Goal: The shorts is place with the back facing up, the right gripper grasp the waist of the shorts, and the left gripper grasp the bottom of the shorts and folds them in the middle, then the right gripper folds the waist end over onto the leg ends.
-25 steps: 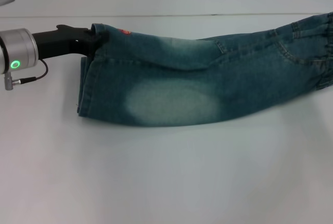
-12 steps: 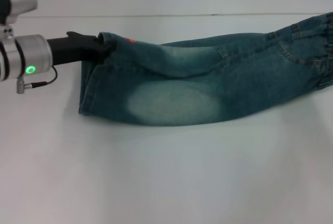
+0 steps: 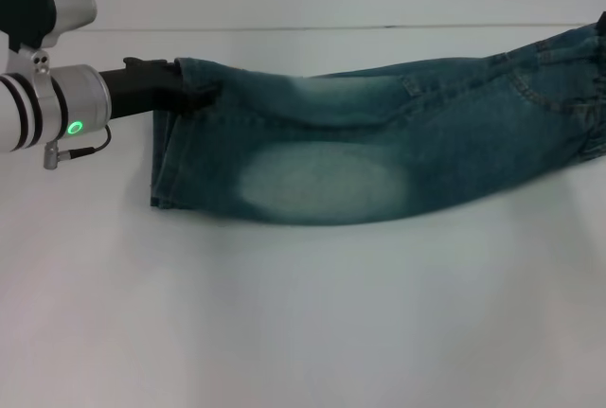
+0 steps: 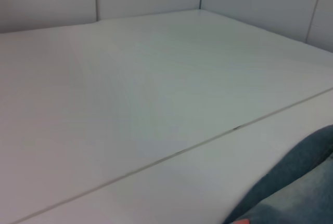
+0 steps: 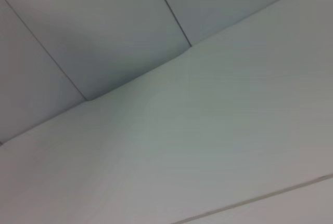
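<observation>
Denim: your shorts (image 3: pixel 379 138) lie folded lengthwise across the white bench (image 3: pixel 303 313), leg ends left, waist running off the right edge.
Left tool (image 3: pixel 189 96): clenched on the far corner of the leg hems.
Right tool: you see only a black bit of it by the waist; its wrist camera shows only bench and wall.

No readable text, label, brand or number seen in any view. Only sign: green ring light lit on left arm wrist (image 3: pixel 73 128). Small red mark at shorts (image 4: pixel 291 193) edge in left wrist view, too blurred to be read.
</observation>
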